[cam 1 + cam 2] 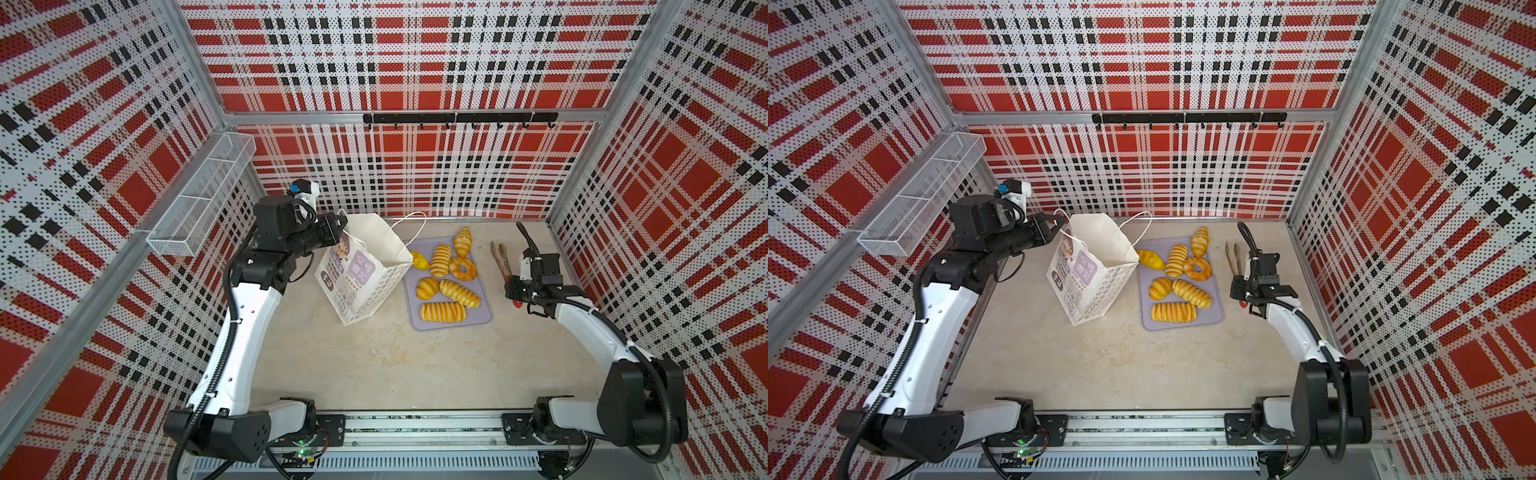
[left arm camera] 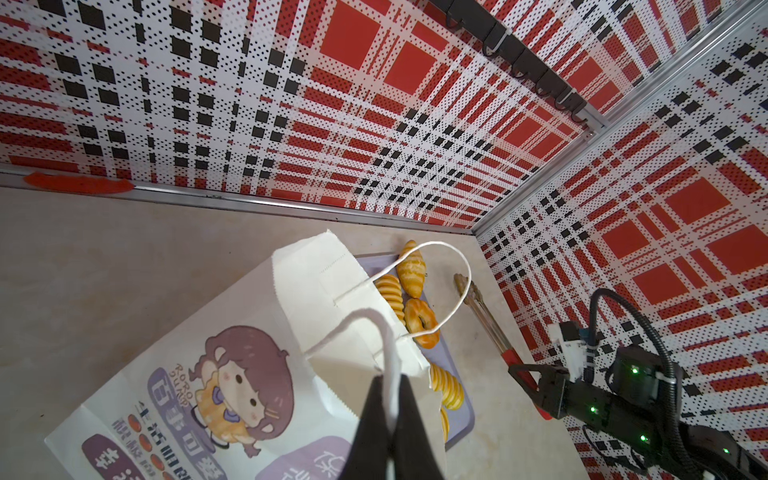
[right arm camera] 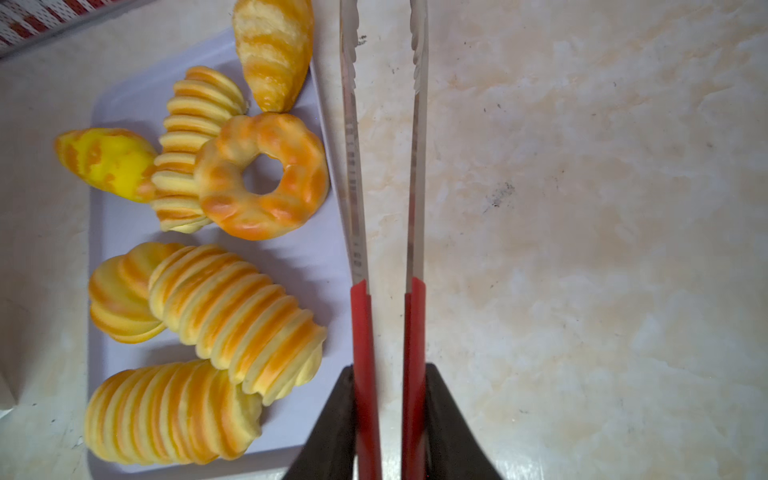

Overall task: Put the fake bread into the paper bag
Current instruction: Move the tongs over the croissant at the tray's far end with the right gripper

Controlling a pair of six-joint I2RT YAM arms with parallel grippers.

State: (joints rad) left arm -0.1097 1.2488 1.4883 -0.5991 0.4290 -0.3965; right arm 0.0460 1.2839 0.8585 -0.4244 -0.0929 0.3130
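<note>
The white paper bag (image 1: 365, 270) (image 1: 1092, 266) stands open at the back left of the table, leaning a little. My left gripper (image 1: 340, 226) (image 2: 388, 380) is shut on one of its white cord handles (image 2: 386, 345), at the bag's left rim. Several pieces of fake bread, among them a ring donut (image 1: 462, 268) (image 3: 262, 174), lie on the lilac tray (image 1: 482, 320) (image 3: 124, 224) right of the bag. My right gripper (image 1: 512, 289) (image 3: 390, 370) is right of the tray, its fingers pressed on both red handles of the metal tongs (image 1: 500, 257) (image 3: 386, 166). The tong tips stand apart.
A wire basket (image 1: 199, 195) hangs on the left wall and a black hook rail (image 1: 457, 118) on the back wall. Plaid walls close in on three sides. One yellow piece (image 1: 419, 261) lies at the tray's left edge, near the bag.
</note>
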